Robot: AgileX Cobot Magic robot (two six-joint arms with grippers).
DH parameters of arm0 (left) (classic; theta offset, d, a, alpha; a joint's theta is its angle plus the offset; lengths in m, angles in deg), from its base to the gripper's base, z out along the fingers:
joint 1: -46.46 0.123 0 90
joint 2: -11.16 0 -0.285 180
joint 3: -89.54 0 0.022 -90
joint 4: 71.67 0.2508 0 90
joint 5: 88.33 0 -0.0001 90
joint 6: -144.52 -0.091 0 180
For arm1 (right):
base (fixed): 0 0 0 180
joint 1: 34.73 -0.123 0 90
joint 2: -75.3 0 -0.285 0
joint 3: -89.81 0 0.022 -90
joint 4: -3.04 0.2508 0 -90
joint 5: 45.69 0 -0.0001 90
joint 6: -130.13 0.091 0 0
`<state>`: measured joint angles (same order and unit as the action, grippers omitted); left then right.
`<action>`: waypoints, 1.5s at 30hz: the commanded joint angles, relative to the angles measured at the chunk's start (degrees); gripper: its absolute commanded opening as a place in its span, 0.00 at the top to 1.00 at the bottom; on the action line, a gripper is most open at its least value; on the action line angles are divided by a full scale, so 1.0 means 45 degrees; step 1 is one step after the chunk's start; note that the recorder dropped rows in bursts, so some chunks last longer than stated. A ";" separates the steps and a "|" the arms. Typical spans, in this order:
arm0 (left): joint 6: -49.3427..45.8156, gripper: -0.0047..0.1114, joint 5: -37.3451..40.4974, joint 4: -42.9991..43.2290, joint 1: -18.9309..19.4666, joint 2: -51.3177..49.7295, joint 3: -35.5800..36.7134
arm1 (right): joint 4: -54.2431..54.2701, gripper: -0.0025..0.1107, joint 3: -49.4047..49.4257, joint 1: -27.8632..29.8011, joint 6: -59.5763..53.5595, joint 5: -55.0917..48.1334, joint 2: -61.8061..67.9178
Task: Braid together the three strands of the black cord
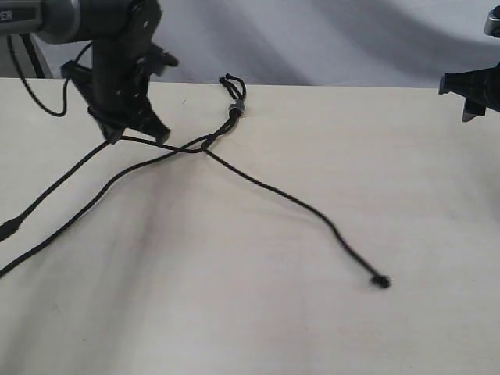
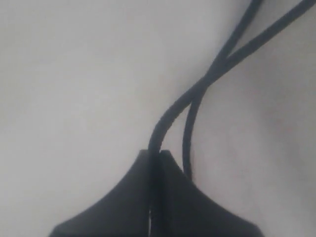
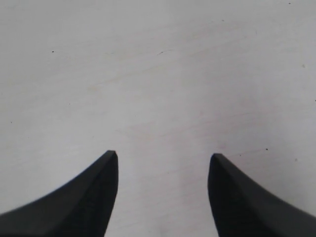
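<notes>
Jaws of the left gripper (image 2: 155, 154) were closed on one strand (image 2: 170, 116) near the bench's (image 1: 406, 180) far-left corner, probably to carry it across its neighbours. Right gripper (image 3: 163, 157) stood half open and empty by the right edge, the black cord (image 1: 234, 109) fanning from the far edge's middle.

The left arm's upper link (image 1: 70, 19) is a rounded grey-silver tube. It bears a dark label (image 1: 17, 14) with white letters, only partly in view. Below it the left hand (image 1: 123, 131) is matte black, built of angular, bracket-like plates. A thin glossy black cable (image 1: 35, 98) loops out from this arm. Close up, its fingers (image 2: 118, 202) are plain black wedges narrowing to blunt tips. The right hand (image 3: 163, 159) is equally black, and its fingers (image 3: 94, 197) curve like horns to small squared tips. The exterior view shows its angular black outline under a sliver of grey metal (image 1: 492, 23).
</notes>
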<state>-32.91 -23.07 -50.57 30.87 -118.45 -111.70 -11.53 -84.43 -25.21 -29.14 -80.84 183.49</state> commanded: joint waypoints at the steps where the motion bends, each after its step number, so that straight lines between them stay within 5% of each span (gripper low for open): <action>1: -0.0732 0.96 -0.2924 0.0339 0.0982 0.0108 0.1784 | 0.0214 0.51 0.0041 0.0008 -0.0126 0.0163 -0.0085; 9: -0.1234 0.96 -0.6226 0.0621 0.1410 0.0108 0.4102 | 0.0231 0.51 0.0041 0.0008 -0.0126 0.0290 -0.0085; 22: -0.1279 0.96 -0.7661 0.3643 0.1410 0.0108 0.4919 | 0.0231 0.51 0.0041 0.0008 -0.0126 0.0316 -0.0085; 30: -0.1308 0.96 -0.8161 0.3666 0.1287 0.0108 0.5956 | 0.0231 0.51 0.0041 0.0008 -0.0126 0.0366 -0.0085; 35: -0.1463 0.96 -0.5803 0.1276 0.0250 0.0108 0.6010 | 0.0336 0.51 0.0041 0.0008 -0.0126 0.0396 -0.0085; 42: -0.6317 0.96 -0.3355 -0.5294 -0.3328 0.0108 0.5485 | 0.0707 0.51 0.0041 0.0008 -0.0126 0.0396 -0.0085; 45: -0.6440 0.96 -0.3118 -0.5442 -0.4464 0.0132 0.4695 | 0.0707 0.51 0.0041 0.0008 -0.0126 0.0396 -0.0085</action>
<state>-59.38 -40.40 -64.89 15.63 -115.70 -89.49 -8.51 -84.43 -25.21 -29.24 -79.77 183.49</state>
